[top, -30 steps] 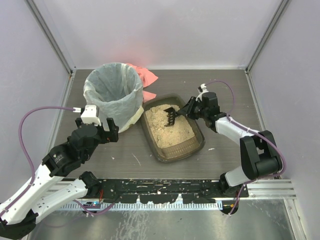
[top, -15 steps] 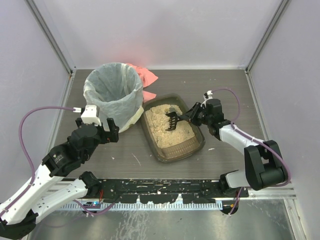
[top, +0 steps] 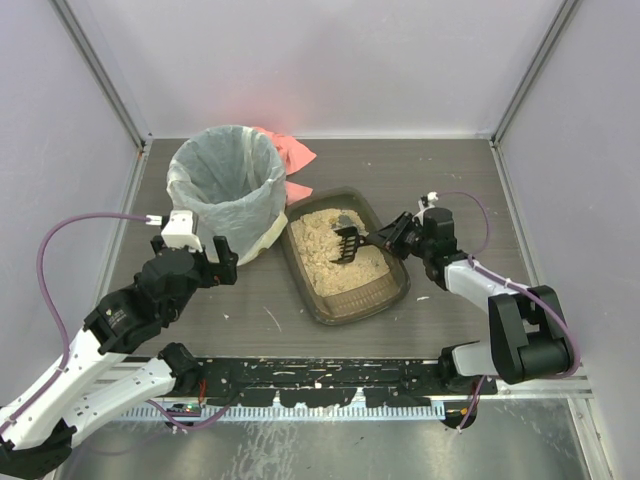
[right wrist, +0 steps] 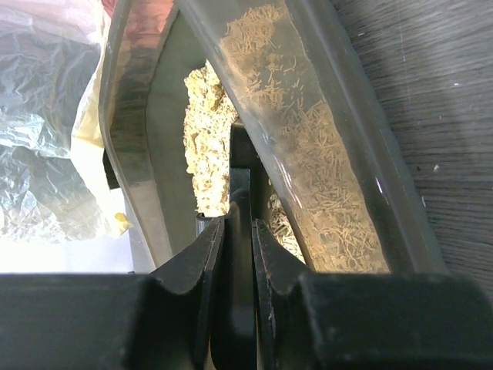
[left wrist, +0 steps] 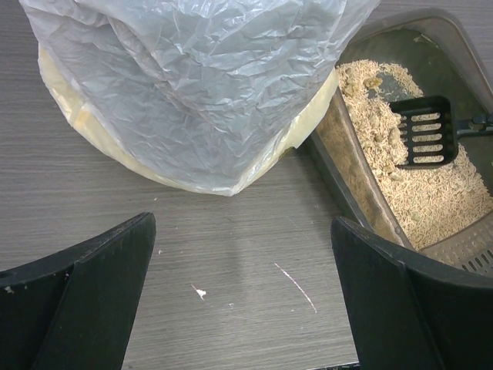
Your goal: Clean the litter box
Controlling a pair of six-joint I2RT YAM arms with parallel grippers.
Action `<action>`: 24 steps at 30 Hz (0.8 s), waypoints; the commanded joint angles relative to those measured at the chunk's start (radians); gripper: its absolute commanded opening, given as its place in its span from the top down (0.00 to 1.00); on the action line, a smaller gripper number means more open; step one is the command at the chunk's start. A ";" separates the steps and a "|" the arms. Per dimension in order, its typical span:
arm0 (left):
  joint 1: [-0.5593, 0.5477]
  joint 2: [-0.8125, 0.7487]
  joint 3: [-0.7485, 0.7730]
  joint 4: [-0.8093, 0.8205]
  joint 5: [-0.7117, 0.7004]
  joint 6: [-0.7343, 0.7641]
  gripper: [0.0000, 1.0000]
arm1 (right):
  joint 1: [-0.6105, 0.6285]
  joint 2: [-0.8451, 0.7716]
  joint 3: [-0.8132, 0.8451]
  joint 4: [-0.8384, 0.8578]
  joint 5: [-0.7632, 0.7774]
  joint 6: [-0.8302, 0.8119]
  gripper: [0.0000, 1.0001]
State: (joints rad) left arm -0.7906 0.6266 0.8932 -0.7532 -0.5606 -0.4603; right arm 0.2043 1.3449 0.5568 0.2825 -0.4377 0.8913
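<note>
The dark smoky-brown litter box [top: 390,297] sits mid-table with tan litter inside; it also shows in the left wrist view [left wrist: 348,202] and the right wrist view [right wrist: 362,146]. My right gripper [top: 392,236] is shut on the handle of a black slotted scoop [top: 347,243], whose head rests on the litter near the box's middle. The scoop head shows in the left wrist view [left wrist: 425,131] and its handle in the right wrist view [right wrist: 238,200]. My left gripper [top: 222,254] is open and empty over bare table, left of the box, beside the bin.
A round bin [top: 224,190] lined with a white bag stands left of the litter box, touching its far corner. A pink cloth [top: 293,152] lies behind the bin. Small white specks [left wrist: 200,292] lie on the table. Grey walls enclose the table.
My right gripper moved right and toward the near side, dragging the scoop across the litter toward the box's middle. The left arm has not moved.
</note>
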 commanded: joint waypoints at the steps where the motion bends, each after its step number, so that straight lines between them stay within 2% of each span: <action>1: 0.004 -0.013 0.009 0.028 -0.005 -0.012 0.02 | -0.023 -0.055 -0.015 0.141 -0.077 0.075 0.99; 16: 0.002 -0.016 0.013 0.024 -0.005 -0.014 0.02 | -0.082 -0.108 -0.078 0.207 -0.152 0.130 0.99; 24: 0.002 -0.007 0.017 0.028 0.002 -0.014 0.02 | -0.144 -0.112 -0.178 0.402 -0.225 0.222 0.99</action>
State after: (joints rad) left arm -0.7906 0.6205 0.8932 -0.7536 -0.5602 -0.4606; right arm 0.0933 1.2686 0.4122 0.4747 -0.5896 1.0340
